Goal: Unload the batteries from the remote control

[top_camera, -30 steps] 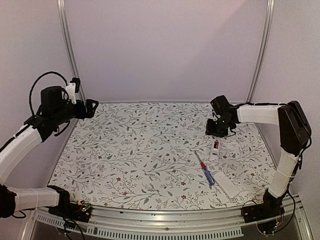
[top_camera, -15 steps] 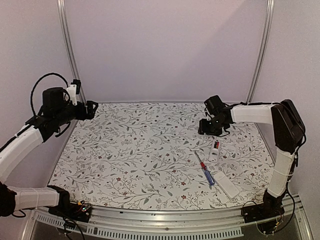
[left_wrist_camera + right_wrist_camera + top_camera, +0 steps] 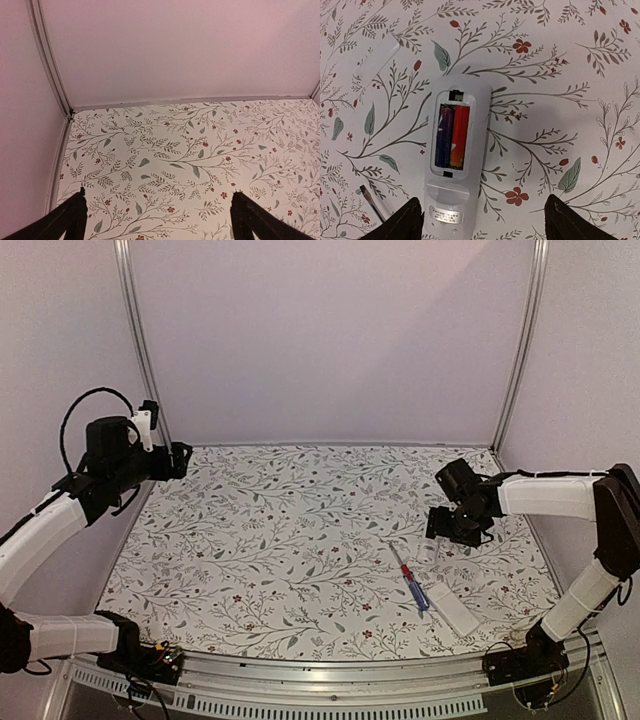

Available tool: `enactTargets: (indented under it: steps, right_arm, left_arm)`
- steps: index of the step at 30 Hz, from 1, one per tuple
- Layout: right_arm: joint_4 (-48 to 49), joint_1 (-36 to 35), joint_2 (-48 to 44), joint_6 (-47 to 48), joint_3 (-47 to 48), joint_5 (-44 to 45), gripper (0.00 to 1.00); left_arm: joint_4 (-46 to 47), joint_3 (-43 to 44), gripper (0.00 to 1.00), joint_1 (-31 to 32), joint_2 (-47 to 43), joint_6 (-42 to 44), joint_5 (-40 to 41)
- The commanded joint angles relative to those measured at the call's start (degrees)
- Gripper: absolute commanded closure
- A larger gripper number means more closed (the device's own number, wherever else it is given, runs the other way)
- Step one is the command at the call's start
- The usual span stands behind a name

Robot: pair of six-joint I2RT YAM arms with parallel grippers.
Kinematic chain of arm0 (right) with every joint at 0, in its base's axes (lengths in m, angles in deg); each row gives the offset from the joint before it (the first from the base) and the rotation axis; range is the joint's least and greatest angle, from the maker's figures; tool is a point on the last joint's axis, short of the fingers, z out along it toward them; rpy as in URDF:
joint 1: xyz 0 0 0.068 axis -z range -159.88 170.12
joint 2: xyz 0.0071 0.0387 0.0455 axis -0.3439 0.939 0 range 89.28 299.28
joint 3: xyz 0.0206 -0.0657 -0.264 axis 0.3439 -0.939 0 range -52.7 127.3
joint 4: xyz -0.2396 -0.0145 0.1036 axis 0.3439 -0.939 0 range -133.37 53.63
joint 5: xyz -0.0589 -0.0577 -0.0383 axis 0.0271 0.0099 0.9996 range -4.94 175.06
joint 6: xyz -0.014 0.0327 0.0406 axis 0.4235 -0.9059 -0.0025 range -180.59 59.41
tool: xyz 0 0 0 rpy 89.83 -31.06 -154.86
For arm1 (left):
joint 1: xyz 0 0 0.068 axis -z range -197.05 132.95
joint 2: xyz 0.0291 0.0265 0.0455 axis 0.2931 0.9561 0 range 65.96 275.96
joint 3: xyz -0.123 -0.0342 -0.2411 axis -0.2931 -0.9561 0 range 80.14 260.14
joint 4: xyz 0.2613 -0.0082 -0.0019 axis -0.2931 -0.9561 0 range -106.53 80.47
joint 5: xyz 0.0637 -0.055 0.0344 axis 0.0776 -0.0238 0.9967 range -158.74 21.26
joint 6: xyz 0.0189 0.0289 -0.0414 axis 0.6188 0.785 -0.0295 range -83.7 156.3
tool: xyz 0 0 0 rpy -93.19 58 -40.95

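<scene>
Centre of the right wrist view: slim white plastic remote control [image 3: 477, 150], flat on the floral-print tabletop [image 3: 580, 100], recess face up. In the recess, two small cylindrical batteries [image 3: 452, 135] side by side, the left one purple and dark, the right one red fading to orange. Right jaws spread wide at the bottom edge of that frame, one dark finger [image 3: 412, 222] lower left and the other lower right, flanking the remote control's near end. Nothing gripped, no contact visible. Upper left: flat white rectangular plate [image 3: 377, 60]. Lower left: thin metal shaft of a red-and-blue-handled screwdriver [image 3: 370, 200]. At the left edge of the overhead view, left jaws raised above the tabletop, fully open and empty.
</scene>
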Motion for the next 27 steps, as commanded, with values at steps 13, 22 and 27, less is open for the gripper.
enactTargets:
  steps: [13, 22, 27]
  right_arm:
    - [-1.3, -5.1, 7.0, -6.9, 3.2, 3.0, 0.33]
    - [-1.2, -6.6, 11.0, -8.2, 5.8, 1.5, 0.33]
    - [-2.2, -6.8, 12.6, -8.7, 6.6, 1.9, 0.34]
  left_arm:
    - [0.4, -0.7, 0.0, 0.8, 0.0, -0.9, 4.5]
    - [0.5, -0.8, 0.0, 0.8, -0.6, -0.8, 4.4]
    - [0.5, -0.8, 0.0, 0.8, -0.6, -0.8, 3.8]
